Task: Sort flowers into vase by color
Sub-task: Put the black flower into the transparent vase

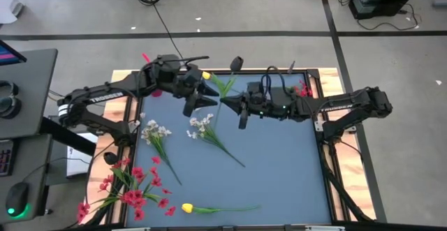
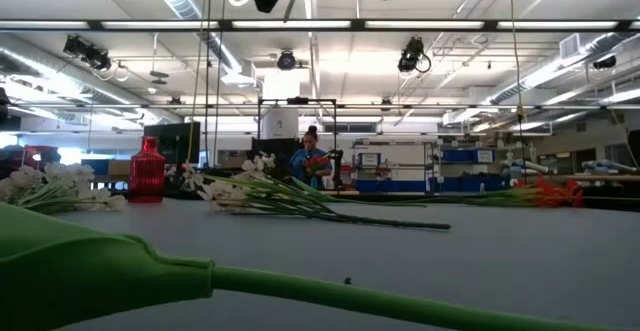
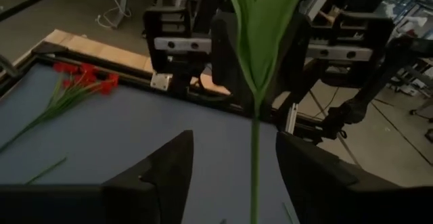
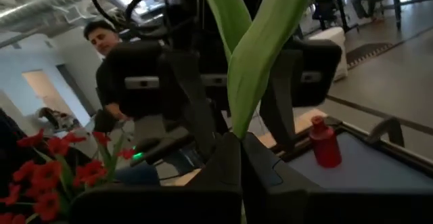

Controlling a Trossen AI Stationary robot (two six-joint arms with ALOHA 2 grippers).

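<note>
Blue-grey table mat (image 1: 279, 161) with a pale wooden rim, set on a grey concrete floor crossed by dark tape lines; a desk with a mouse and headphones sits at the far left of the overhead frame. The level view looks into a large workshop with strip lights, shelving and a person in blue standing far back at centre. Lower left of the overhead frame: a heap of red blossom sprays (image 1: 133, 189) lying flat, and just right of it along the bottom edge a yellow tulip (image 1: 187, 208) with its stem pointing right. Above those, two white blossom sprays (image 1: 155, 130) (image 1: 201, 125) lie side by side left of centre. The vase (image 2: 147, 170), red with a narrow neck, stands upright at the left of the level view; overhead it is mostly hidden under the left arm at the upper left of the mat. The left gripper (image 1: 202, 95) is at upper centre, fingers spread, a green stem hanging between them without contact. Facing it just to the right, the right gripper (image 1: 227, 100) has its fingers pinched on the held tulip stem (image 1: 225, 84), whose leaves rise upward. More red blossoms (image 1: 303, 89) lie at the mat's upper right.
</note>
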